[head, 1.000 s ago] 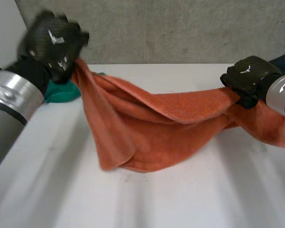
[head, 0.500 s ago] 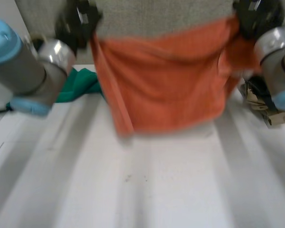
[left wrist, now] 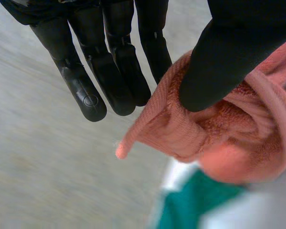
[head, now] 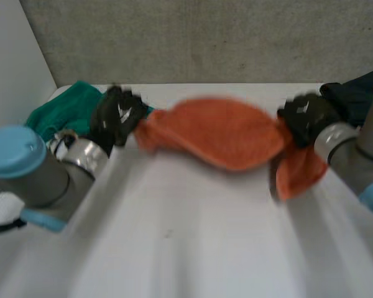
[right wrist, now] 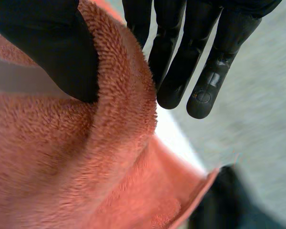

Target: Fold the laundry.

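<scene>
Towel work at the white table [head: 193,248]. Strung an orange towel [head: 214,139], bunched, between left hand [head: 115,118] and right hand [head: 304,118] near the far edge. Pinched one end between the left thumb and straight fingers; pinched the other end the same way on the right, with a flap hanging beneath that hand. Flanked by a green cloth [head: 62,108] at the far left corner and a dark cloth [head: 357,93] at the far right.

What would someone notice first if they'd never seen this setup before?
An orange towel stretched across the far side of the white table, the left hand pinching one end and the right hand the other. A green cloth lies near the left hand, a dark cloth near the right.
</scene>
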Controlling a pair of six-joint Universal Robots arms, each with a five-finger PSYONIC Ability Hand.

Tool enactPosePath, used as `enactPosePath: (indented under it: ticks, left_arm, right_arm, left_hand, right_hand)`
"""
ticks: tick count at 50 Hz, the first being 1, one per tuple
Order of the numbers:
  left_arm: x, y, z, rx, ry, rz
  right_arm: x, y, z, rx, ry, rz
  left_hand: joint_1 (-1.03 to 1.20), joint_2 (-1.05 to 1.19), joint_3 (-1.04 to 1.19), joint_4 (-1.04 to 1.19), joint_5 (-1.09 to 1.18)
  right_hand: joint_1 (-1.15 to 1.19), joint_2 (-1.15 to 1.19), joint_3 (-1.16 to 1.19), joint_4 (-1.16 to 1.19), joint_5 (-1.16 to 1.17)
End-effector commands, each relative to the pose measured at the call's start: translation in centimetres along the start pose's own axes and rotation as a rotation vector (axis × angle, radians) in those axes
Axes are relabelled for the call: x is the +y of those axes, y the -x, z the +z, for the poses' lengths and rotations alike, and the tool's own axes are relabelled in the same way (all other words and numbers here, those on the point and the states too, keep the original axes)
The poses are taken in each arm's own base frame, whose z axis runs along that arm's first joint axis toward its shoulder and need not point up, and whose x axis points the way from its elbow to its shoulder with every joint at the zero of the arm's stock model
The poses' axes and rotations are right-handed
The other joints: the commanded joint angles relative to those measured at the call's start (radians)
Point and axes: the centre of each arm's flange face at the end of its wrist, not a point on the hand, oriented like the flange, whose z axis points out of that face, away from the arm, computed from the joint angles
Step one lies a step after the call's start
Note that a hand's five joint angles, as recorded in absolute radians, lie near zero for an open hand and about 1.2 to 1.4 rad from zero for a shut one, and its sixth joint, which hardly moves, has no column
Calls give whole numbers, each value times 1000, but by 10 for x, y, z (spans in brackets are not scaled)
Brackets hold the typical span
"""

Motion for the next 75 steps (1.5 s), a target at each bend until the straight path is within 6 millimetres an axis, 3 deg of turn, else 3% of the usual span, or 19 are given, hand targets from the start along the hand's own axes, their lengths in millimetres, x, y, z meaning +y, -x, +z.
enactPosePath:
  ticks: [1, 7, 11, 17, 22, 26, 33, 42, 47, 52, 55, 62, 66, 70, 75]
  left_arm:
    - [24, -36, -37, 129, 126, 92]
    - [-8, -12, -48, 108, 106, 138]
    - [-28, 2, -54, 103, 101, 105]
    - [-53, 15, -58, 93, 80, -53]
    - [-68, 25, -50, 60, 75, -345]
    - [-61, 31, -40, -4, 142, -518]
    - [-17, 23, -18, -118, 348, -565]
    - [19, 20, 7, -148, 462, -562]
    - [38, 16, 5, -109, 580, -580]
    - [44, 11, 2, -82, 628, -583]
    - [47, 9, 2, -80, 637, -584]
    - [48, 7, -1, -57, 664, -587]
    - [45, 6, -7, -25, 694, -591]
    - [38, 0, -16, 17, 731, -592]
    - [-1, 31, -33, -28, 655, -584]
  right_arm:
    - [36, 24, -2, -74, 108, 34]
    - [40, 33, -15, -106, 128, 40]
    - [33, 33, -30, -109, 113, 45]
    - [35, 44, -45, -174, 100, 89]
    - [33, 47, -47, -196, 94, 161]
    - [33, 48, -47, -203, 92, 189]
    - [33, 48, -48, -204, 99, 192]
    - [35, 49, -48, -208, 103, 193]
    - [35, 50, -49, -211, 105, 194]
    - [36, 50, -49, -210, 107, 193]
    - [36, 49, -48, -207, 105, 193]
    - [32, 46, -47, -196, 99, 187]
    - [31, 45, -48, -200, 106, 173]
    - [13, 32, -60, -217, 123, 170]
    - [-6, 2, -75, -201, 152, 119]
  left_hand:
    - [128, 66, 69, 61, 138]
    - [-459, -521, -517, -525, -449]
    - [-706, -768, -765, -773, -696]
    - [-789, -851, -848, -856, -779]
    - [-827, -889, -886, -894, -817]
    - [-819, -880, -877, -885, -808]
    - [-813, -875, -871, -879, -803]
    - [-686, -748, -745, -753, -676]
    - [-675, -737, -733, -741, -665]
    - [-666, -728, -724, -732, -656]
    - [-487, -549, -546, -554, -477]
    - [258, 196, 199, 191, 268]
    - [259, 197, 200, 192, 269]
    - [259, 197, 200, 192, 269]
    - [259, 197, 200, 192, 269]
  right_hand:
    - [407, 221, 213, 208, 229]
    - [407, 221, 213, 208, 229]
    - [407, 221, 213, 208, 229]
    - [407, 221, 213, 208, 229]
    - [407, 221, 213, 208, 229]
    - [407, 221, 213, 208, 229]
    - [407, 221, 213, 208, 229]
    - [407, 221, 213, 208, 229]
    - [407, 221, 213, 208, 229]
    - [407, 221, 213, 208, 229]
    - [407, 221, 213, 208, 229]
    - [407, 221, 213, 208, 229]
    - [407, 221, 213, 208, 229]
    - [407, 221, 213, 208, 229]
    - [407, 221, 213, 208, 229]
